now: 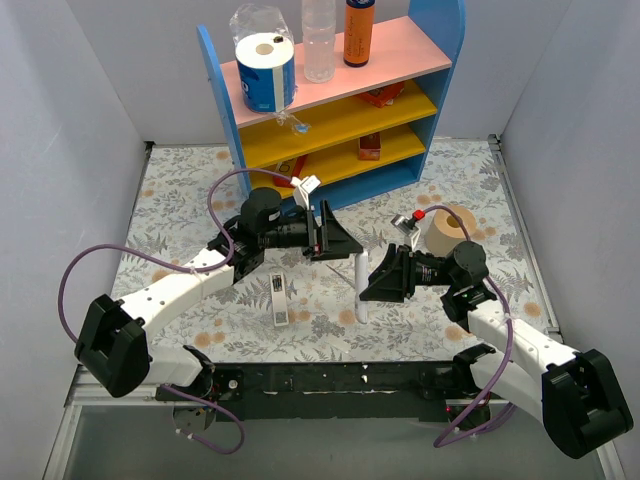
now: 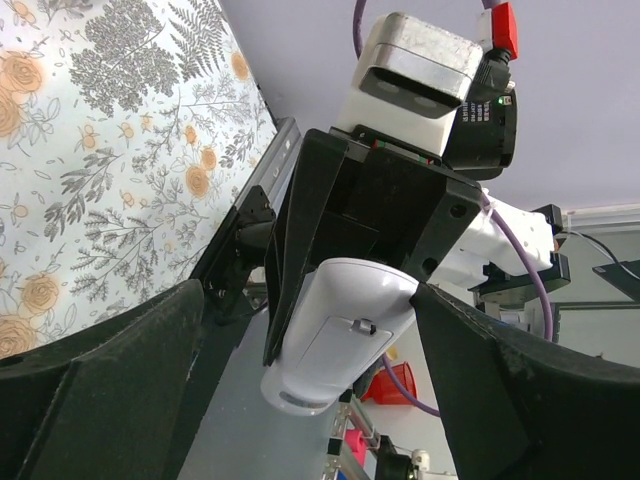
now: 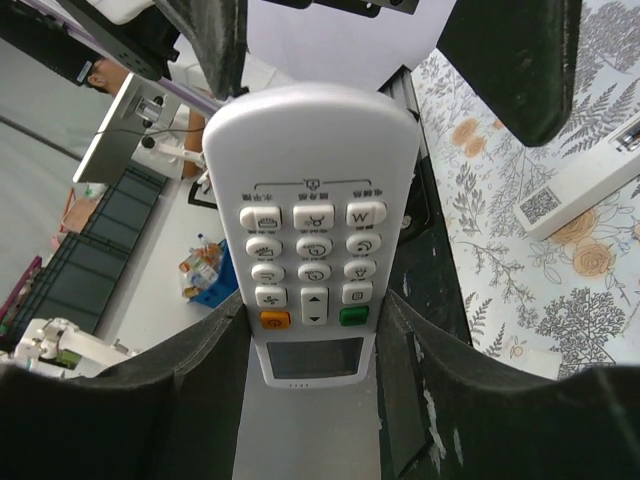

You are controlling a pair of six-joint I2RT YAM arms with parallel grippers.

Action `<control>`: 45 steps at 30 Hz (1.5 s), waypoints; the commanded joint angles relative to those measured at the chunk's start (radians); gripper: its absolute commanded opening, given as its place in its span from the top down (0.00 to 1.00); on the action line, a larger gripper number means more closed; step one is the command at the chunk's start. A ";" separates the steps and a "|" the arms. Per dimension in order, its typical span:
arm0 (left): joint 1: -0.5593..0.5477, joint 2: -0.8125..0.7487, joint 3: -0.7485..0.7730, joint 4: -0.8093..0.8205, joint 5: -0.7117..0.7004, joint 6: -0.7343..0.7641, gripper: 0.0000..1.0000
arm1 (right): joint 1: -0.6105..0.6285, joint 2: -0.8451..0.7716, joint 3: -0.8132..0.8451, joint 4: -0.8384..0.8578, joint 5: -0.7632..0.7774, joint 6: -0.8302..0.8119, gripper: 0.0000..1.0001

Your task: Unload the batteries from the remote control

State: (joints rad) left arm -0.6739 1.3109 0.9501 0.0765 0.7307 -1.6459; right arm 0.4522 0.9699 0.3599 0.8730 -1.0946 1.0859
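Batteries sit unseen, presumably behind the closed cover [image 2: 335, 345] on the remote [image 3: 312, 260], which my right pincer [image 3: 315, 330] clamps above the table [image 1: 180, 200]. My left pincer [image 2: 305, 300], spread apart, flanks the remote. I fear that prying the cover could twist the remote loose.

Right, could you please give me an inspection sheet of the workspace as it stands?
Surface: floral-patterned table, a flat white QR-labelled piece lying on it.
Job's things: white remote in the right pincer, back cover looks shut; batteries nothing seen.
Clutter: tape roll; shelf with bottles and a paper roll.
Pincers: right pincer shut on the remote; left pincer open astride it.
Cables: purple cables, looping free.
Surroundings: grey walls.
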 commanded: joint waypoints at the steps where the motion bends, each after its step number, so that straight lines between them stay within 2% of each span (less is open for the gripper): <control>1: -0.052 0.001 0.032 0.005 -0.034 -0.006 0.14 | 0.005 0.003 -0.001 0.078 -0.005 0.006 0.91; 15: -0.059 -0.058 -0.033 0.003 -0.076 0.038 0.08 | 0.006 -0.036 -0.018 -0.035 0.048 -0.029 0.92; 29: -0.095 0.019 -0.028 0.066 -0.039 0.026 0.17 | 0.005 -0.016 -0.041 0.035 0.016 0.026 0.91; 36: -0.105 0.011 -0.079 0.127 -0.044 -0.015 0.33 | 0.005 0.000 -0.050 0.047 0.007 0.031 0.91; 39: -0.107 0.010 -0.079 0.140 -0.037 -0.026 0.44 | 0.005 0.009 -0.050 0.060 0.004 0.035 0.91; 40: -0.107 0.005 -0.079 0.138 -0.036 -0.029 0.53 | 0.005 0.015 -0.050 0.060 0.006 0.035 0.91; 41: -0.107 0.004 -0.077 0.140 -0.037 -0.032 0.57 | 0.005 0.018 -0.050 0.057 0.007 0.039 0.90; 43: -0.107 0.001 -0.076 0.119 -0.046 -0.037 0.65 | 0.005 0.032 -0.047 0.050 0.004 0.042 0.87; 45: -0.107 -0.005 -0.074 0.105 -0.054 -0.037 0.76 | 0.005 0.035 -0.042 0.035 0.009 0.037 0.79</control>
State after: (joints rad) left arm -0.7746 1.3418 0.8761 0.1932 0.6838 -1.6703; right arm 0.4538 0.9977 0.2989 0.8497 -1.0801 1.1271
